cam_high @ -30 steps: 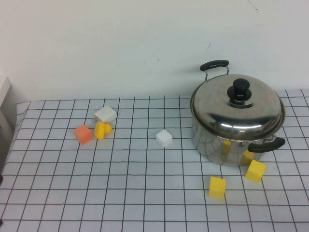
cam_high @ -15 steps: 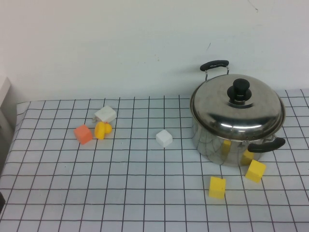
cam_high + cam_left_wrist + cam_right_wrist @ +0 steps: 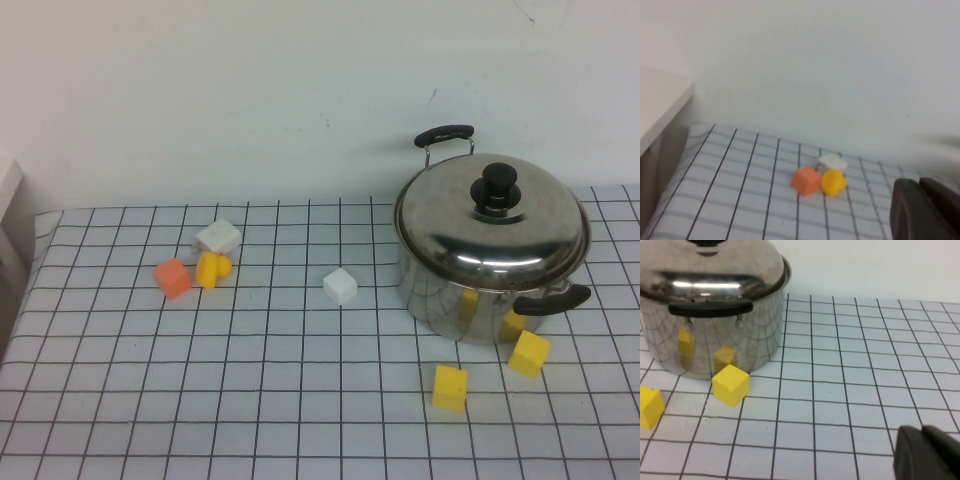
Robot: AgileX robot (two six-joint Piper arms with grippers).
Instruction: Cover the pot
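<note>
The large steel pot [image 3: 470,295] with two black handles stands at the right of the checked cloth. The domed steel lid [image 3: 490,228] with its black knob [image 3: 497,188] sits squarely on it. The pot [image 3: 715,335] and lid [image 3: 715,270] also show in the right wrist view. Neither arm shows in the high view. My left gripper [image 3: 920,186] is shut and empty, above the cloth and some way from the small blocks at the left. My right gripper [image 3: 922,432] is shut and empty, low over bare cloth and well away from the pot.
An orange cube [image 3: 172,278], a yellow piece [image 3: 212,268] and a white block [image 3: 218,237] cluster at the left. A white cube [image 3: 340,286] lies mid-table. Two yellow cubes [image 3: 450,387] [image 3: 528,352] lie in front of the pot. A wall stands behind the table.
A dark piece of the left arm at the high view's left edge slid down and out of sight. The pot, lid and blocks have not moved.
</note>
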